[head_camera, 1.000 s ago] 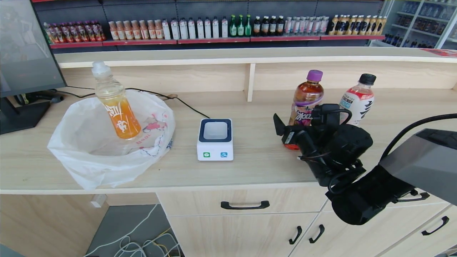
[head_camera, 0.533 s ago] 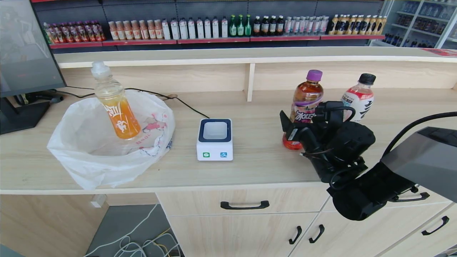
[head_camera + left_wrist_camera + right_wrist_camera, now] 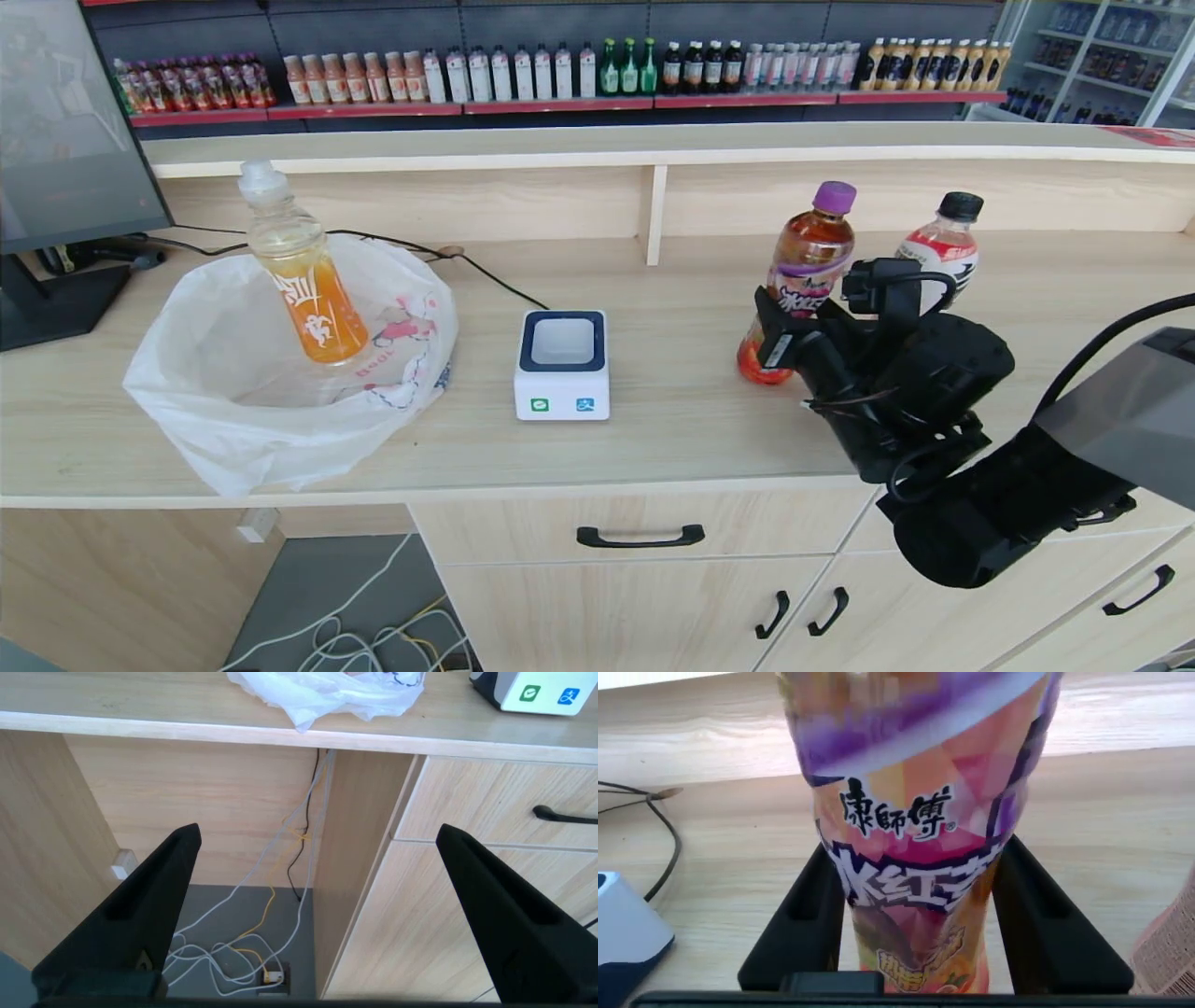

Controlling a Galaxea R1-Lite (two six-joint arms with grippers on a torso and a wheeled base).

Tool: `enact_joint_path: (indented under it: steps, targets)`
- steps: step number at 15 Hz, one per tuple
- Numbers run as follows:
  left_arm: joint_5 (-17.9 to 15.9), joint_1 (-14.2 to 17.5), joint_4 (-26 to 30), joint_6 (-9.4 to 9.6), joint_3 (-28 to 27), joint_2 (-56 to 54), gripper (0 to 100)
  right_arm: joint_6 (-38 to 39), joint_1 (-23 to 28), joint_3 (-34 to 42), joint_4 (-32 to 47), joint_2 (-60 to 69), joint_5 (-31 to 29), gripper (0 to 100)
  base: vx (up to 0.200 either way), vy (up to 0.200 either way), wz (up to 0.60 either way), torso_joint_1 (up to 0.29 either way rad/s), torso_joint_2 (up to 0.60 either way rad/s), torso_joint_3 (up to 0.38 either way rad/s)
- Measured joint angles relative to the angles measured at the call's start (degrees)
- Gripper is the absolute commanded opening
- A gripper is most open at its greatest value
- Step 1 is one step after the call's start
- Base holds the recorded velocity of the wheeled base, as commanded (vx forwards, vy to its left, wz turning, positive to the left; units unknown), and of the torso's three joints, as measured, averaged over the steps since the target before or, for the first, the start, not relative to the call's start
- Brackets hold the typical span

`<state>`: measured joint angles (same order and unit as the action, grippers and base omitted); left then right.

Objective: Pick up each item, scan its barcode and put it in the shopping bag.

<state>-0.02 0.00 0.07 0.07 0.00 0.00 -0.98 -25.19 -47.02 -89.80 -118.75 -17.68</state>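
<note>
Head view: at the left of the desk [image 3: 672, 439] a white bag [image 3: 215, 411] holds a leaning orange bottle [image 3: 303, 280], a scanner [image 3: 562, 366] sits mid-desk, and a black-capped white bottle [image 3: 948, 243] stands just beside the tea bottle [image 3: 803, 261]. The tea bottle, right of the scanner, has a purple cap, amber drink and purple label, its top tilted rightward. The right claw [image 3: 920, 849] grasps its lower body, fingers [image 3: 808, 910] against both sides. The left claw [image 3: 318, 831] hangs spread wide in front of the desk edge, empty

Head cam overlooks counter [image 3: 672, 439]; R wrist close-up shares bottle [image 3: 924, 859].
</note>
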Motion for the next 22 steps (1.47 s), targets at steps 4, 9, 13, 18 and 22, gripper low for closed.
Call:
enact_joint_path:
  steps: [4, 9, 13, 18, 22]
  targets:
    - [0.00, 0.00, 0.02, 0.02, 0.00, 0.00, 100, 0.02, -3.04, 4.30, -0.01, 4.34, 0.93, 0, 0.000, 0.000, 0.00, 0.000, 0.00, 0.000]
    - [0.00, 0.00, 0.00, 0.02, 0.00, 0.00, 100, 0.02, -5.79, 7.66, -0.17, 11.20, 1.67, 0, 0.000, 0.000, 0.00, 0.000, 0.00, 0.000]
    - [0.00, 0.00, 0.02, 0.02, 0.00, 0.00, 100, 0.51, -9.79, 13.37, -0.12, 17.76, 1.84, 0, 0.000, 0.000, 0.00, 0.000, 0.00, 0.000]
    - [0.02, 0.00, 0.02, 0.02, 0.00, 0.00, 100, 0.57, -10.69, 20.76, -0.12, 24.17, 2.30, 0, 0.000, 0.000, 0.00, 0.000, 0.00, 0.000]
    - [0.00, 0.00, 0.02, 0.02, 0.00, 0.00, 100, 0.29, -12.54, 26.23, -0.15, 28.59, 2.85, 0, 0.000, 0.000, 0.00, 0.000, 0.00, 0.000]
